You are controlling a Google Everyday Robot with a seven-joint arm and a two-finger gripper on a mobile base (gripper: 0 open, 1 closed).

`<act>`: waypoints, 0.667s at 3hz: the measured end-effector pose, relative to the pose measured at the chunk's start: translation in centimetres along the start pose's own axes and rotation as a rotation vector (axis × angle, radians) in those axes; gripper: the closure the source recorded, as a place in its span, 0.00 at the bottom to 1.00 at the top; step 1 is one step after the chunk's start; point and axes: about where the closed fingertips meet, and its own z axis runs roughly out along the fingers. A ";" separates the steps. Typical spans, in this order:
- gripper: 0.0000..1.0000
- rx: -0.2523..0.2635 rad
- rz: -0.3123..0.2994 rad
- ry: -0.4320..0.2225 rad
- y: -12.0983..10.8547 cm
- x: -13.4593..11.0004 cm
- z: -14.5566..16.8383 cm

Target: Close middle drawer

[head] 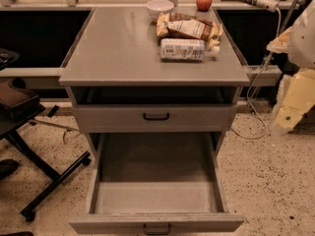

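The grey metal cabinet [123,58] stands in the middle of the view. The middle drawer [156,195] is pulled far out toward me; its deep grey tray is empty, and its flat front with a small black handle [156,228] sits at the bottom edge. Above it the top drawer [156,117], with a black handle, is nearly shut with a dark gap over it. The lowest drawer is hidden under the open one. My gripper [284,118] hangs at the right edge on the pale arm [302,33], well right of the cabinet and touching nothing.
On the cabinet top lie a white bowl [160,7], a red apple [204,1], a snack bag [189,28] and a lying bottle [183,49]. A black chair base [49,181] stands at the left. A cable [253,112] trails over the speckled floor at the right.
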 end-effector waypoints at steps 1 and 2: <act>0.00 0.000 0.000 0.000 0.0 0.0 0.0; 0.00 -0.002 0.022 -0.011 0.6 0.5 1.2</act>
